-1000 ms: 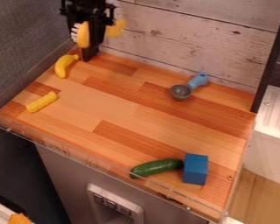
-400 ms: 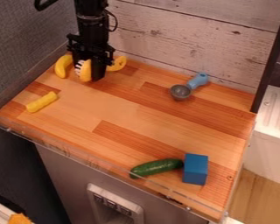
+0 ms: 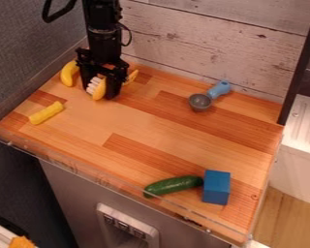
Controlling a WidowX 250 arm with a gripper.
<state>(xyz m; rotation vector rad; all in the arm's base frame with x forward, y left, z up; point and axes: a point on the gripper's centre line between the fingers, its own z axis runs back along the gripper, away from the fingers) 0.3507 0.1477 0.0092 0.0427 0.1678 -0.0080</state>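
Observation:
The black gripper [image 3: 99, 92] is low over the back left part of the wooden table. Its fingers stand apart, open, on either side of a yellow brush [image 3: 100, 90] with white bristles. The bristles face left, and the brush's handle shows to the right, behind the right finger. Whether either finger touches the brush, I cannot tell. Just left of the gripper lies a yellow banana [image 3: 69, 73], partly behind it.
A yellow stick-like piece [image 3: 46, 113] lies near the left edge. A blue-handled scoop [image 3: 200, 101] is at the back right. Near the front right, a green cucumber [image 3: 173, 185] lies beside a blue block [image 3: 216, 187]. A transparent rail [image 3: 86, 169] borders the front.
From above the back left corner, the gripper has come down with the brush and shifted slightly right. Its fingers have since spread, and the brush has tilted between them.

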